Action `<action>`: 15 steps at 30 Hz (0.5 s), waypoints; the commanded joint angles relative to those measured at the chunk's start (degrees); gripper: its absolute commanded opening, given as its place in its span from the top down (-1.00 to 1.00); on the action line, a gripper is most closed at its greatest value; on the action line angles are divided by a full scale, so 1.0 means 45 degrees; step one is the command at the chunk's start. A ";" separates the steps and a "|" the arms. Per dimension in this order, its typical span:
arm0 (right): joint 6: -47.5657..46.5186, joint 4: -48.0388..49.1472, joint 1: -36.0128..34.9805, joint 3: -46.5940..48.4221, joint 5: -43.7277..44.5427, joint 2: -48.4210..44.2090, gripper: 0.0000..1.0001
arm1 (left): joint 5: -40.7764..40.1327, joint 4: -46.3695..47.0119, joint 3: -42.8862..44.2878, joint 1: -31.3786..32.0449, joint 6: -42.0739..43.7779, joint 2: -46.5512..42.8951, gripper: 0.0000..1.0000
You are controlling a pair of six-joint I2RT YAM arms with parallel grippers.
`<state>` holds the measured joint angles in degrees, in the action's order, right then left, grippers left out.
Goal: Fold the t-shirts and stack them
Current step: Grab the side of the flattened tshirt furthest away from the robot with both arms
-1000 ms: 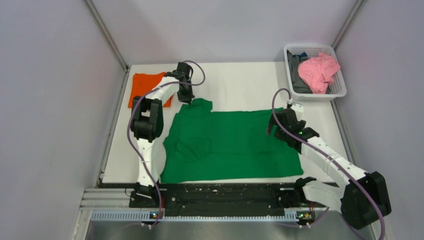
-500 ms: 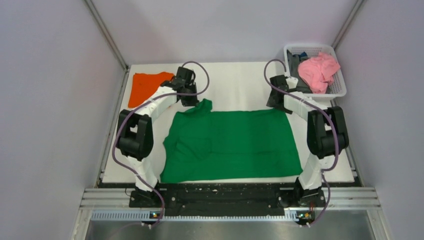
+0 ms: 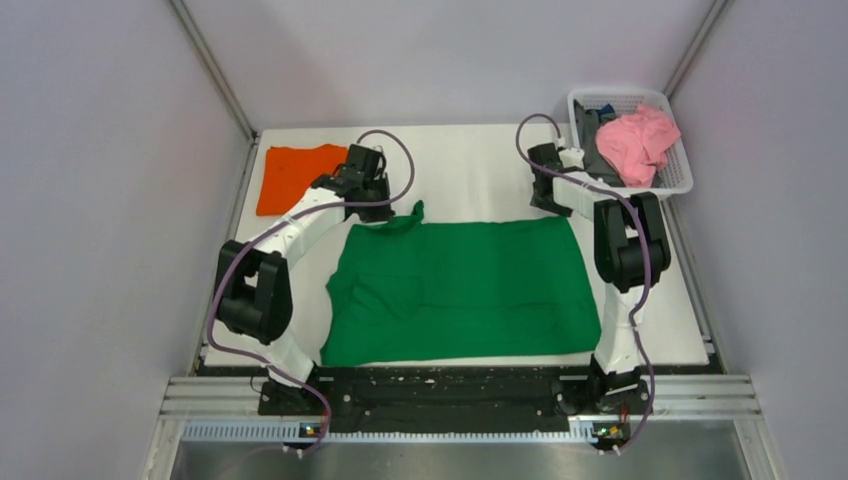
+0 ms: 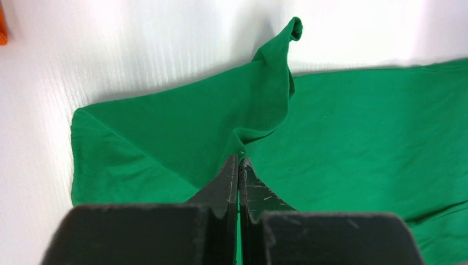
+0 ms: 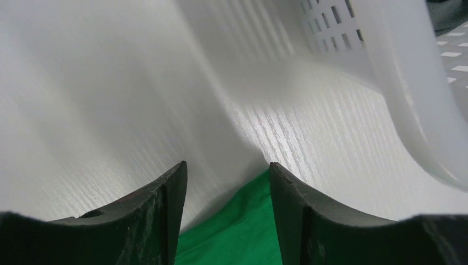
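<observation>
**Green shirt: first fold being prepared**

The green t-shirt lies spread in the middle of the table. The orange t-shirt lies flat at the far left corner. The left gripper is closed, pinching a raised fold of the green sleeve. The right gripper is half open over the shirt's far right corner, just beside the basket. Next, I judge, it must lower and take this corner.

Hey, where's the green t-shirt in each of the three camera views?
Top external: green t-shirt spread flat mid-table, between the arms.
Left wrist: green t-shirt fills the lower frame, a fold pinched by the left gripper.
Right wrist: only a corner, bottom centre, inside the open right gripper.
Shared landmark: the white table.
</observation>
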<state>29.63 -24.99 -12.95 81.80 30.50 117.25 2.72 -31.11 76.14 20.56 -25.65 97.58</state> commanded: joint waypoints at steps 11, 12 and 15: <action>0.0719 -0.0741 -0.0027 -0.2081 0.1044 -0.1788 0.04 | -0.0106 0.0332 -0.0750 0.0114 -0.0450 -0.1823 1.00; 0.0739 -0.0763 -0.0029 -0.2074 0.1026 -0.1775 0.04 | -0.0101 0.0339 -0.0804 0.0111 -0.0467 -0.1870 1.00; 0.0733 -0.0750 -0.0017 -0.1864 0.0953 -0.1563 0.16 | -0.0070 0.0327 -0.0914 0.0114 -0.0509 -0.1986 1.00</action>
<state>32.21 -26.24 -12.97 73.17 34.00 111.35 2.70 -30.96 72.90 20.80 -27.16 91.50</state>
